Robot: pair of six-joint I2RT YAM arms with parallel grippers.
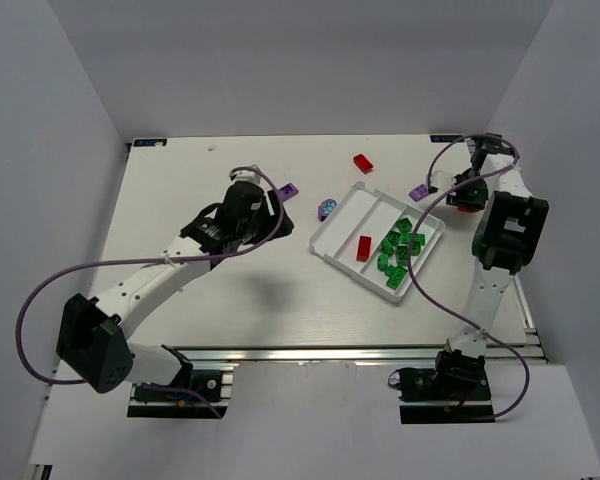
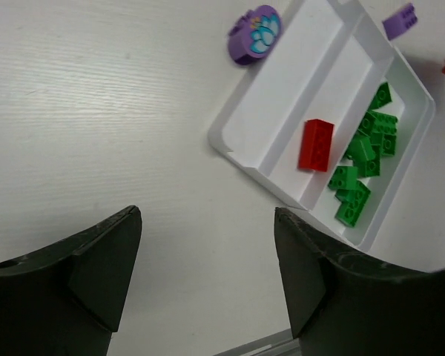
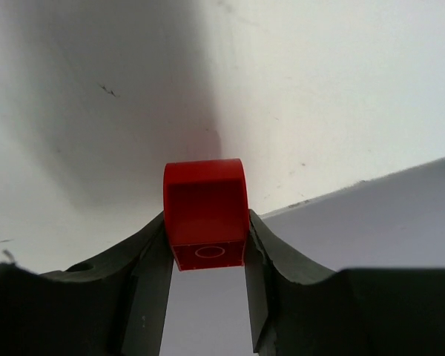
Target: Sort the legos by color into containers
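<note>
The white three-compartment tray (image 1: 342,226) lies right of centre. Its right compartment holds several green bricks (image 1: 400,250), its middle one a red brick (image 1: 364,248), and its left one shows nothing. My right gripper (image 1: 464,203) is at the table's far right edge, shut on a red brick (image 3: 205,215). My left gripper (image 1: 268,212) is open and empty, left of the tray, above bare table (image 2: 208,259). The left wrist view shows the tray (image 2: 282,96), its red brick (image 2: 316,144) and the green bricks (image 2: 365,159).
Loose on the table: a red brick (image 1: 363,163) behind the tray, a purple brick (image 1: 288,190) by my left wrist, a purple brick (image 1: 418,192) right of the tray, and a round purple flower piece (image 1: 326,208) at the tray's far left corner. White walls enclose the table.
</note>
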